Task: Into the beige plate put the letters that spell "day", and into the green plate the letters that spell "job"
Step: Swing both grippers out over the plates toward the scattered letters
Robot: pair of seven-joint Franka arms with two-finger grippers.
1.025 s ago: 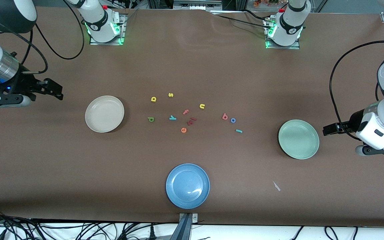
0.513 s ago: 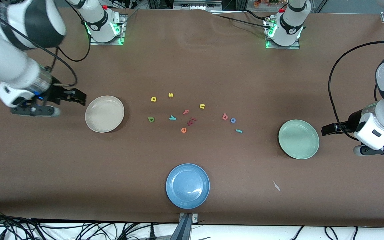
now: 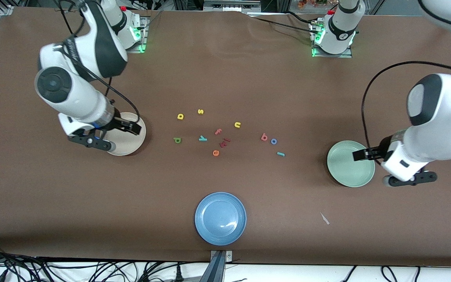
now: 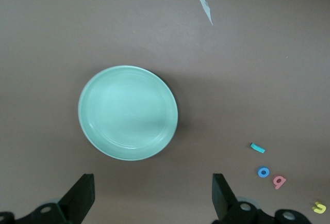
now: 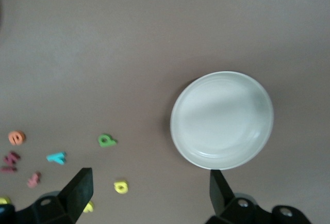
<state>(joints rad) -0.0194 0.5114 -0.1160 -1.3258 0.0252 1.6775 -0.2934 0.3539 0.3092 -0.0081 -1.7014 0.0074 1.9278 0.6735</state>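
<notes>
My right gripper [image 3: 134, 127] over beige plate [image 3: 131, 147], left gripper [image 3: 356, 155] over green plate [image 3: 347, 178]; both spread, empty. Blue plate [image 3: 220, 235] and paper scrap [image 3: 324, 219] lie nearer the camera. Left wrist view and front view both show the scrap [image 4: 207, 9] clearly.

The letters [image 3: 225, 133] lie scattered mid-worktop [image 3: 225, 78], between two plates. One plate [image 3: 133, 143] sits toward the right arm's end, another [image 3: 345, 172] toward the left arm's end. A third plate [image 3: 220, 218] lies nearer the camera than the letters.

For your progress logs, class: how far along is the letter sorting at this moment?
Done: nothing; the beige plate and green plate hold no letters. In hand: nothing; the right end effector is over the beige plate and the left end effector over the green, both open. Left: all six letters, including d and o.
</notes>
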